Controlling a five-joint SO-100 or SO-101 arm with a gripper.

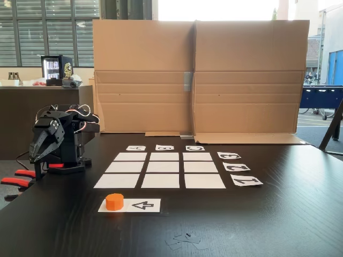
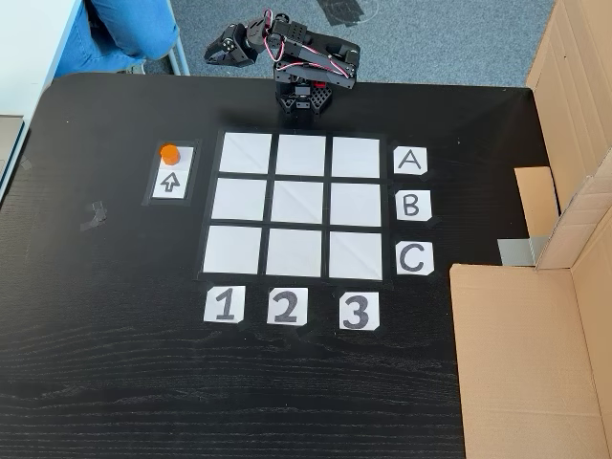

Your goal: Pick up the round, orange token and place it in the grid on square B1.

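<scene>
The orange token (image 1: pixel 114 201) (image 2: pixel 169 153) stands upright on one end of a white paper strip printed with a black arrow (image 1: pixel 142 205) (image 2: pixel 170 182), just outside the grid's A1 corner. The grid (image 1: pixel 163 157) (image 2: pixel 300 154) lies flat on the black table, with A B C and 1 2 3 labels along two sides. Square B1 (image 1: pixel 160 181) (image 2: pixel 238 200) is bare. My gripper (image 1: pixel 35 156) (image 2: pixel 216 48) is folded back over the arm's base at the table edge, well away from the token, shut with nothing in it.
A tall cardboard wall (image 1: pixel 198 75) (image 2: pixel 574 124) borders the table beyond the 3 side of the grid. Red-handled clamps (image 1: pixel 17 181) hold the arm's base. Scraps of tape (image 1: pixel 185 238) (image 2: pixel 96 215) lie on the table. A person's blue-clad leg (image 2: pixel 129 29) is beside the table.
</scene>
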